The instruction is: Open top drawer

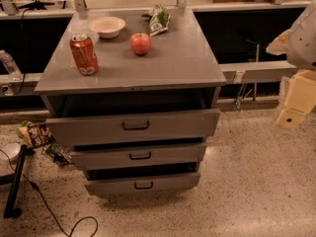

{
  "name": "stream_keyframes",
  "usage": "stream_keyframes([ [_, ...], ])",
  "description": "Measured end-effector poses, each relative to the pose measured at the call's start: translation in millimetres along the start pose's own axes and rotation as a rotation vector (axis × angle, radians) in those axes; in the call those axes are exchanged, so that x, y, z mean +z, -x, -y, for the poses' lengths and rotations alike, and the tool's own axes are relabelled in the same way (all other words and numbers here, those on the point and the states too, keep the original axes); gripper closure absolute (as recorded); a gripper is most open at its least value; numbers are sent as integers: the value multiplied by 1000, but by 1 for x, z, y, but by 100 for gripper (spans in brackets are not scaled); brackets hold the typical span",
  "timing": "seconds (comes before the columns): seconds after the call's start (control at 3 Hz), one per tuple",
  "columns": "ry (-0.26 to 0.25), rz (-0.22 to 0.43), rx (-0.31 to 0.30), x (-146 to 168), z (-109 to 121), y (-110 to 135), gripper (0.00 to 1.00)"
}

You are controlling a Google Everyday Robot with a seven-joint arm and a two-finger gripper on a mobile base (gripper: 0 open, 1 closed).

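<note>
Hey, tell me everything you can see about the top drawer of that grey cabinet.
The top drawer is the widest of three, grey and metal-looking, with a tall flat front and a small dark bar handle at its centre. It sits level, pulled part way out from under the cabinet top, and its inside is too dark to read. Nothing touches it: the gripper hangs off to its right, well apart.

Open floor [247,181] lies before and to the right of the top drawer [94,128]. The gripper [294,107] hangs at the right edge, well apart from it. On the left, a black stand [14,181], a cable [49,212] and snack packets [34,134] crowd the floor beside the cabinet.
</note>
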State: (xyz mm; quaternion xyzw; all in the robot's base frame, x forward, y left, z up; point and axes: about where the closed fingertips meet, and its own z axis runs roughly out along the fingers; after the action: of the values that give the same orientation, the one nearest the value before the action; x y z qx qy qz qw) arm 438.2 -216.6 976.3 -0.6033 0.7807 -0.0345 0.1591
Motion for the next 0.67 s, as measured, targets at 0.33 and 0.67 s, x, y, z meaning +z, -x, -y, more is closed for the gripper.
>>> stream_keyframes([
  [0.33, 0, 0, 0, 0, 0, 0, 0],
  [0.67, 7, 19, -6, 6, 1, 2, 0],
])
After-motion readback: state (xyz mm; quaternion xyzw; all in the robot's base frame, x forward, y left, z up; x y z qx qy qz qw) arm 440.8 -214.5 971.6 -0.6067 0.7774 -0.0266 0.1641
